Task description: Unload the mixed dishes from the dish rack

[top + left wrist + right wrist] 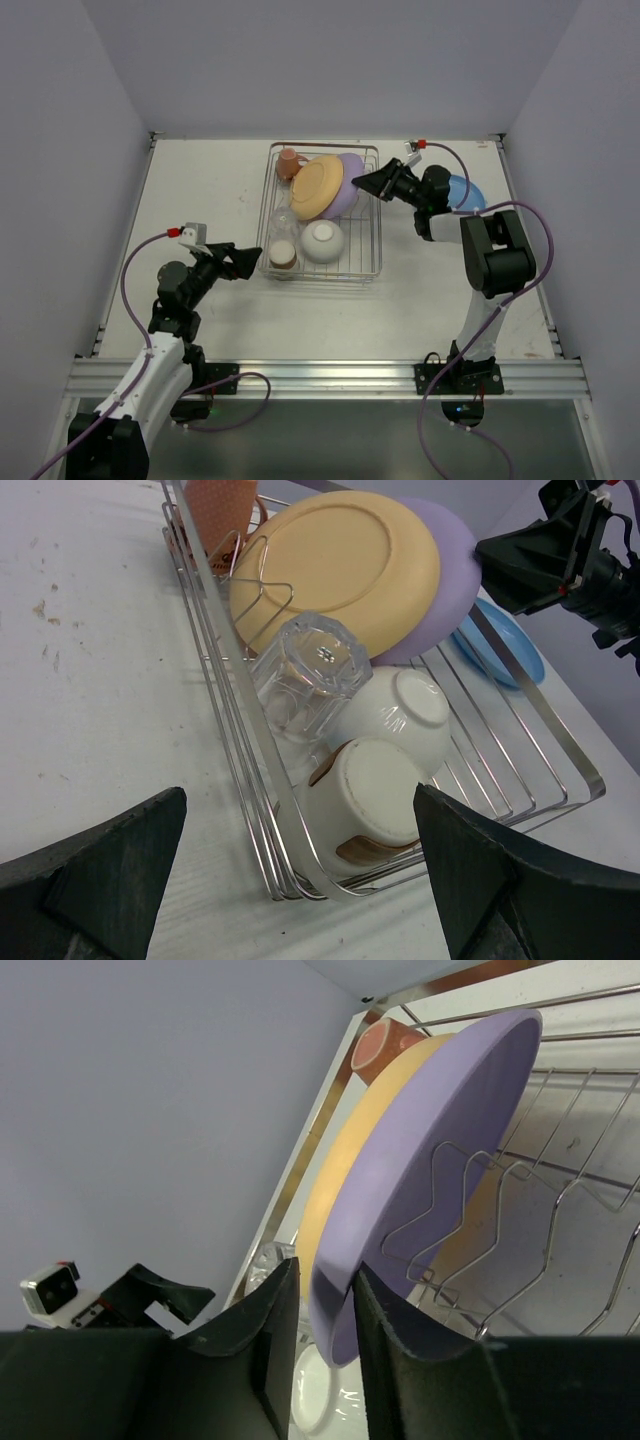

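The rack (362,238) sits upper centre on the table (200,190), holding the yellow plate (318,187), lilac plate (430,1160), bowl (322,241) and cup (282,256). At its upper right, the right tool (325,1272) straddles the lilac plate's rim, fingers close in; whether it clamps, I cannot tell. The left tool (252,263) gapes wide just left of the cup.

- Top cam sits high at the near edge, looking down on the whole table (200,180).
- Left wrist cam looks close-up along the dish rack (237,730) from its near-left corner.
- Right wrist cam hugs the lilac plate (420,1160) (left wrist sees it too).
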`<state>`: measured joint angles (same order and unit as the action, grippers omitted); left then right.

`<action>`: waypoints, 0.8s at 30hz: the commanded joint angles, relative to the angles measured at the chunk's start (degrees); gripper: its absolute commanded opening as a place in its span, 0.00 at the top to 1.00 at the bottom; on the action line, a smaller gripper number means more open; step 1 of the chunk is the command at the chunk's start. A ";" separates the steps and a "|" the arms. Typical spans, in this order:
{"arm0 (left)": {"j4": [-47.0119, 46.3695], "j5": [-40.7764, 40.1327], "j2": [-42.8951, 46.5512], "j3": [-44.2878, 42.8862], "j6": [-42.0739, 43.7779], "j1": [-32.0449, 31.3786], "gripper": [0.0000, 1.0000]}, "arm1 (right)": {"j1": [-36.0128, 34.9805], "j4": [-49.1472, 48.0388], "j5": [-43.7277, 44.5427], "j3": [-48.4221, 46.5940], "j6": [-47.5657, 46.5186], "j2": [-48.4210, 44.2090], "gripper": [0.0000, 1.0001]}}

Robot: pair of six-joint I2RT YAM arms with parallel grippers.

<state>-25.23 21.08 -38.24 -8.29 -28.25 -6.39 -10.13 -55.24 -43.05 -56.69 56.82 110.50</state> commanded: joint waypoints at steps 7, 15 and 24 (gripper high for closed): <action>-2.01 1.07 0.89 -0.23 1.36 0.24 0.00 | -0.15 -3.91 0.51 -0.97 0.40 -0.98 0.84; -2.19 1.33 1.06 -0.23 1.36 0.24 0.00 | 0.11 -4.79 0.77 -0.27 1.45 -1.25 1.00; -1.93 1.24 1.24 -0.32 1.44 0.24 0.00 | 1.16 -9.16 1.39 2.10 3.73 -3.53 1.00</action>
<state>-25.23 21.28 -37.45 -8.29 -27.86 -6.39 -10.41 -57.82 -43.07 -55.37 59.86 110.43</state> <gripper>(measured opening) 0.999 0.137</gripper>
